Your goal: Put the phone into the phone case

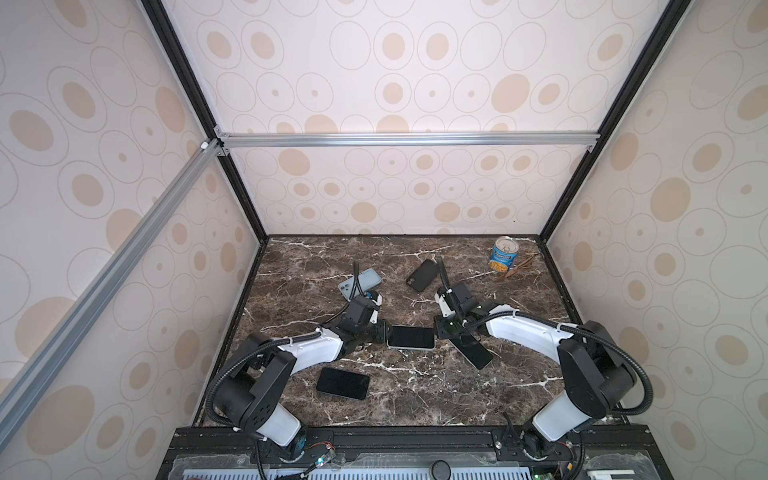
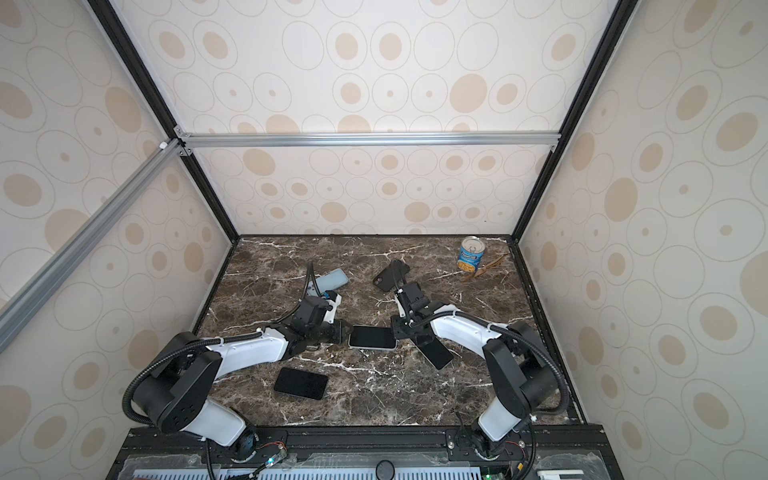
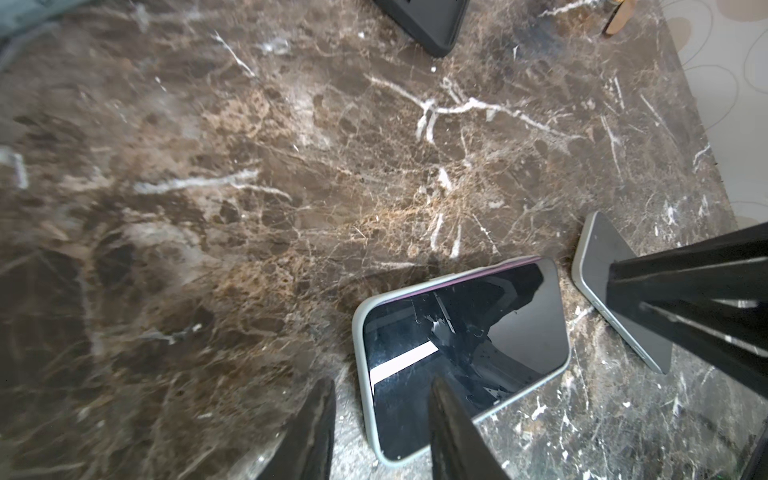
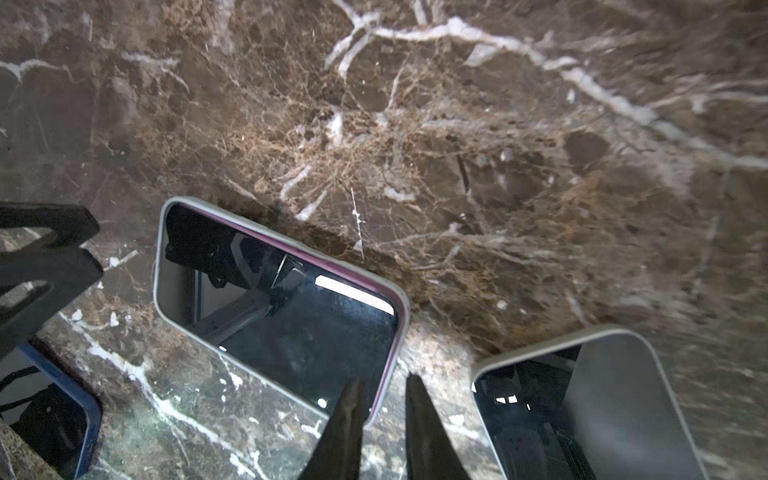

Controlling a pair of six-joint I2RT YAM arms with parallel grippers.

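Robot test cell of the laboratory kind: a booth framed by silver metal bars [image 1: 407, 139] and black posts [image 1: 244, 195]. It is closed on three sides by wall panels [image 1: 395, 75] papered with beige ovals and floored by a tabletop [image 1: 436, 395] with a brown marble print. Fittings: two white-and-black robot arms, the left arm [image 1: 307, 349] and the right arm [image 1: 523, 328], mounted on a black rail [image 1: 415, 438] at the near edge, with ribbed cables [image 1: 216, 386] and a lit circuit board [image 1: 322, 459] below it. Staged props on the tabletop: three dark phones [image 1: 343, 383], a black and a light blue phone case [image 1: 422, 275], and a tin can [image 1: 505, 254] upright in the far right corner.
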